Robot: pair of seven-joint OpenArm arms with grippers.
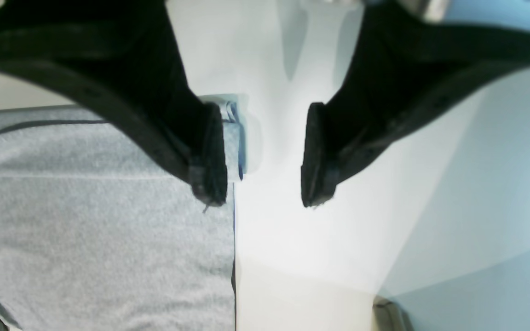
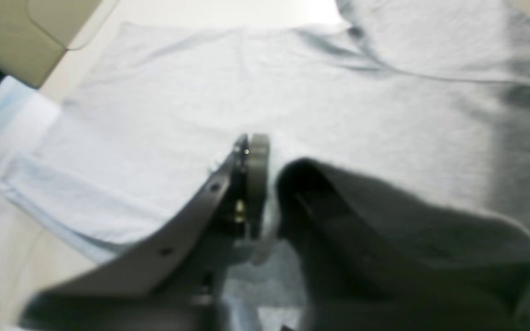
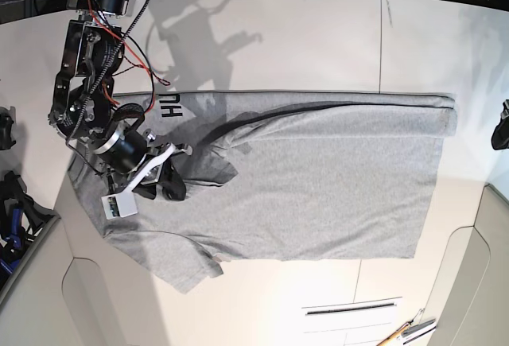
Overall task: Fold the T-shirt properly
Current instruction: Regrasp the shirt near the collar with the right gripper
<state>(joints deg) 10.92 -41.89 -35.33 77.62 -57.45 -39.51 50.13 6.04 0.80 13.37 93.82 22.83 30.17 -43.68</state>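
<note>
The heather-grey T-shirt (image 3: 318, 187) lies spread on the white table (image 3: 318, 36). Its far long edge is folded over, and black lettering (image 3: 171, 107) shows at the far left. One sleeve (image 3: 187, 270) sticks out at the near left. My right gripper (image 3: 181, 169) is over the shirt's left part and is shut on a raised fold of the grey cloth (image 2: 384, 207); the pinch shows in the right wrist view (image 2: 272, 156). My left gripper (image 1: 265, 193) is open and empty above bare table just beside the shirt's edge (image 1: 85, 230). It barely shows at the base view's right edge (image 3: 503, 127).
Beige rounded panels (image 3: 477, 282) border the table's near side. A pen-like tool (image 3: 406, 332) lies at the near right. Dark and blue objects (image 3: 12, 203) sit off the left edge. Red cables (image 3: 119, 28) hang along the right arm.
</note>
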